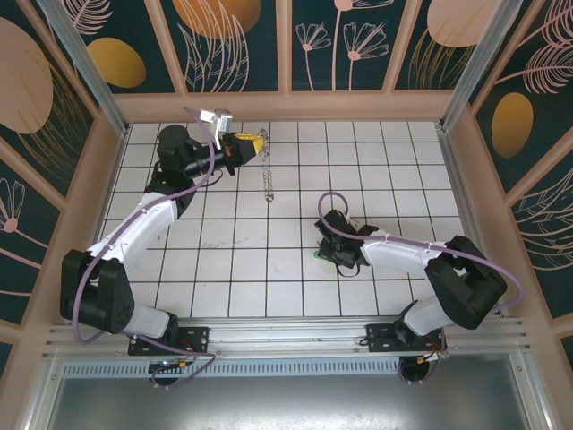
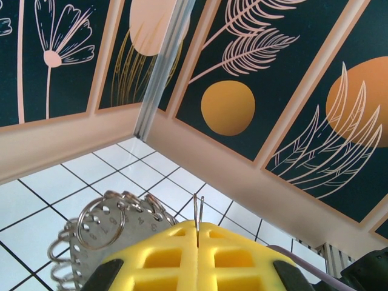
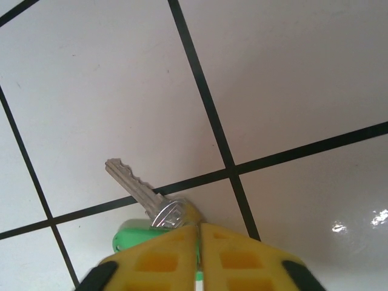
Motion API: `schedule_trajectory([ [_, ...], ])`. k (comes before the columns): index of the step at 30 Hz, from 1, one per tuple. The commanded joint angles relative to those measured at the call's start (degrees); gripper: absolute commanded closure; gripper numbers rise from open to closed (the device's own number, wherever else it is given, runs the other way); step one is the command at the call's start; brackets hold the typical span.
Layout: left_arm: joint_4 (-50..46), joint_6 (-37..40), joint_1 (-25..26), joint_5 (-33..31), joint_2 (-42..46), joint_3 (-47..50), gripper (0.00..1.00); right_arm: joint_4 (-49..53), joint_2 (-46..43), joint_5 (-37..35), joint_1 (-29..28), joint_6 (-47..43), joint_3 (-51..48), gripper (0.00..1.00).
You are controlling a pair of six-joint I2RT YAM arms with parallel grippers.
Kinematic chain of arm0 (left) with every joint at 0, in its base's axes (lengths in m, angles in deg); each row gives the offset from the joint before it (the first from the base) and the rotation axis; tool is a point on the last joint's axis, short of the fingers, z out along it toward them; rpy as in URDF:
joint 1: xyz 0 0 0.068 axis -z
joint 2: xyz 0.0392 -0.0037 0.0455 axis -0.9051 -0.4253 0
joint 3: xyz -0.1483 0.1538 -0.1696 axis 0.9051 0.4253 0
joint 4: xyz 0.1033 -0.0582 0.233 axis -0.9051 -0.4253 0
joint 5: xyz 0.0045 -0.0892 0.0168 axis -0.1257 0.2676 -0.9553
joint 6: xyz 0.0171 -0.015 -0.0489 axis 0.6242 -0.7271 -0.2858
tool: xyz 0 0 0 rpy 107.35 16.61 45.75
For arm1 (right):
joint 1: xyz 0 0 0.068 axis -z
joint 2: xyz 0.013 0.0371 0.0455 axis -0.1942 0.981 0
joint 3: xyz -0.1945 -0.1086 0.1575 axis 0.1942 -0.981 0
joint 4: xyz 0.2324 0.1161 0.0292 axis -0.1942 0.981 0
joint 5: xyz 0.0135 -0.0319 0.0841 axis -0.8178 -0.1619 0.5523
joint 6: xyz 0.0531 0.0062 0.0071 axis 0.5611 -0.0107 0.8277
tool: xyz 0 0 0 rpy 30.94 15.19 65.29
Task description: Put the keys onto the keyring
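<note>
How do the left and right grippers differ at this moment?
The left gripper is up near the back wall, pinching the thin wire of the keyring; the right gripper is down at the tiled floor, closed at the green head of the key. The keyring hangs from its gripper; the key lies on the floor. Both grippers are yellow-tipped and shut.

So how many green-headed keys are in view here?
1. The green-headed key lies flat on the white tiles, its head at the tips of the right end effector, right of centre in the top view. More could be hidden beneath that end effector.
</note>
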Motion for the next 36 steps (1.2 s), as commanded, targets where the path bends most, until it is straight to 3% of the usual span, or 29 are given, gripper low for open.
schedule_trajectory([
  [1, 3.6, -0.8, 0.4, 0.7, 0.0, 0.2, 1.00, 0.7, 0.2, -0.6, 0.1, -0.3, 1.3, 1.00],
  [8, 4.3, -1.5, 0.8, 1.1, -0.7, -0.2, 1.00, 0.2, -6.5, -2.7, 2.2, -5.4, 2.5, 1.00],
  [11, 4.3, -1.6, 1.2, 1.3, -1.2, -0.9, 1.00, -5.2, -12.2, -1.0, 4.4, -11.3, 1.9, 1.00],
  [14, 3.8, -1.2, 1.6, 1.6, -1.8, -1.8, 1.00, -12.2, -17.4, 5.6, 9.0, -16.6, 0.6, 1.00],
  [18, 3.4, -0.4, 2.2, 3.3, -2.8, -3.3, 1.00, -22.9, -21.3, 19.5, 16.9, -22.3, -0.4, 1.00],
  [26, -1.5, 5.8, 3.6, 6.6, -4.2, -5.9, 1.00, -38.6, -21.8, 40.9, 27.4, -26.5, 1.0, 1.00],
  [36, -12.6, 16.1, 7.5, 9.1, -6.4, -11.6, 1.00, -54.6, -19.9, 54.2, 33.6, -24.2, -0.5, 1.00],
])
